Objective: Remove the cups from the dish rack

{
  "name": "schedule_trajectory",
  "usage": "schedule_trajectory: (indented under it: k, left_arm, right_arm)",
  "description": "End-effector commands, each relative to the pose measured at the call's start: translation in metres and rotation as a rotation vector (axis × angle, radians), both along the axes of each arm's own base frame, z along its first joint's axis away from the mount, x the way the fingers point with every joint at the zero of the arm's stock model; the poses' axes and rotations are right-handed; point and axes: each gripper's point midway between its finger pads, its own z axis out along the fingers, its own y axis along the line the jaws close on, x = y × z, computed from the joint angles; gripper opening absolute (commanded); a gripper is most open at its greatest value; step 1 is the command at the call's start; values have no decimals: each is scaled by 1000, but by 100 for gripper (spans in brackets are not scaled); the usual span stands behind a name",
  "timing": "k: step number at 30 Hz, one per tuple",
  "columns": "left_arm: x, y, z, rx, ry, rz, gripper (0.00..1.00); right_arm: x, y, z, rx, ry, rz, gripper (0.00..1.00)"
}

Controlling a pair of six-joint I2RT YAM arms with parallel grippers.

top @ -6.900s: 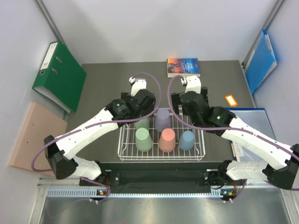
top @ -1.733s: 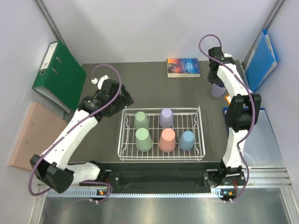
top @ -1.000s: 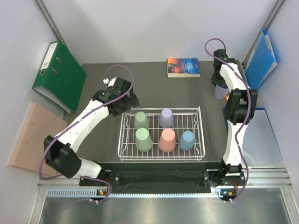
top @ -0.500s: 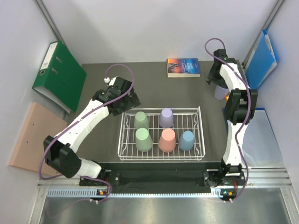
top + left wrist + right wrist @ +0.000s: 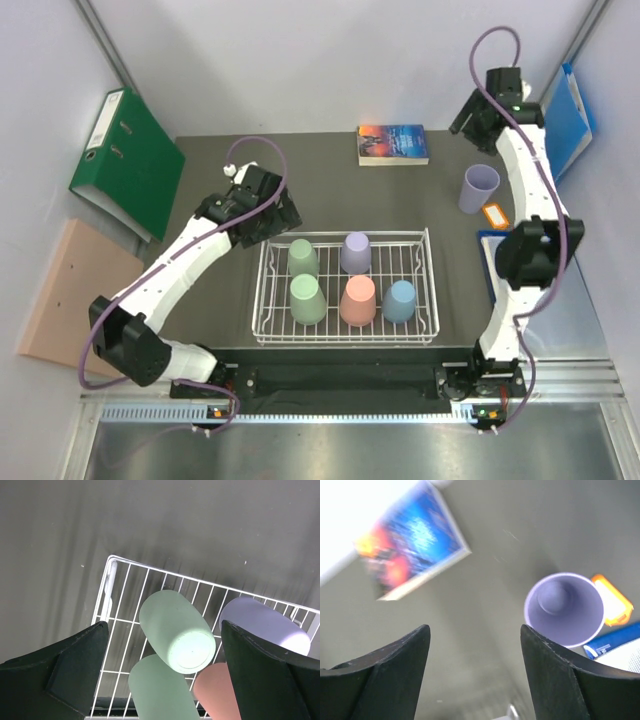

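Note:
The white wire dish rack holds several upside-down cups: two light green, one lavender, one salmon pink, one light blue. A second lavender cup stands upright on the table at the right; it also shows in the right wrist view. My left gripper is open just left of the rack's far left corner, above a green cup. My right gripper is open and empty, raised above the table left of the lavender cup.
A book lies at the table's far edge. An orange tag lies beside the lavender cup. A green binder leans at the left, a blue folder at the right, papers by the right edge.
My right gripper has let go of the lavender cup, which now stands on the table, and has risen away toward the back. My left gripper has barely moved by the rack's corner.

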Motion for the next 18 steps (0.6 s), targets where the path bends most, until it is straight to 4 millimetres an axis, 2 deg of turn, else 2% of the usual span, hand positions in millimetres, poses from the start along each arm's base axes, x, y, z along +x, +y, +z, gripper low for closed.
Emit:
schedule_trajectory:
  k: [1,2,3,4,5,6,7,8,9,10,11,12,13,14,15,16,18]
  left_arm:
    - [1,-23,21,-4,-88,-109,99]
    - [1,-33,20,1,-92,-151,99]
    - [1,-44,21,10,-110,-203,99]
    - [-6,-60,20,33,-117,-253,99]
    - [-5,-71,18,49,-118,-286,99]
    - [-8,-80,15,71,-117,-324,99]
    - [-16,-95,12,83,-115,-370,99]
    - [-13,-102,9,110,-118,-375,99]
    - [-13,-107,8,123,-123,-387,99]
    - [-16,-114,8,128,-126,-405,99]
    - [-15,-118,9,132,-134,-409,99]
    - [-13,-122,11,130,-148,-419,99]
    - [-10,-126,13,122,-164,-423,99]
    - [-8,-131,15,114,-173,-430,99]
    - [-7,-133,14,117,-174,-443,99]
    - [-6,-135,13,120,-177,-449,99]
    - [-2,-141,8,134,-167,-462,99]
  right_arm:
    - [-40,26,118,54,-296,73,73]
    - [-50,32,100,41,-267,95,74]
    - [-55,40,110,36,-319,120,74]
    - [-77,45,133,29,-387,140,74]
    - [-89,61,111,7,-348,185,74]
    - [-99,69,111,4,-364,219,74]
    - [-115,78,134,14,-453,254,75]
    - [-128,97,110,45,-417,332,76]
    - [-136,104,109,64,-429,364,78]
    - [-152,108,120,79,-473,384,79]
    - [-163,120,105,81,-445,421,80]
    - [-171,123,102,80,-442,430,83]
    - [-184,123,109,82,-466,436,83]
    - [-193,126,98,78,-446,445,84]
    - [-199,127,96,84,-447,448,84]
    - [-210,126,102,90,-474,454,85]
    - [-223,129,92,100,-455,469,85]
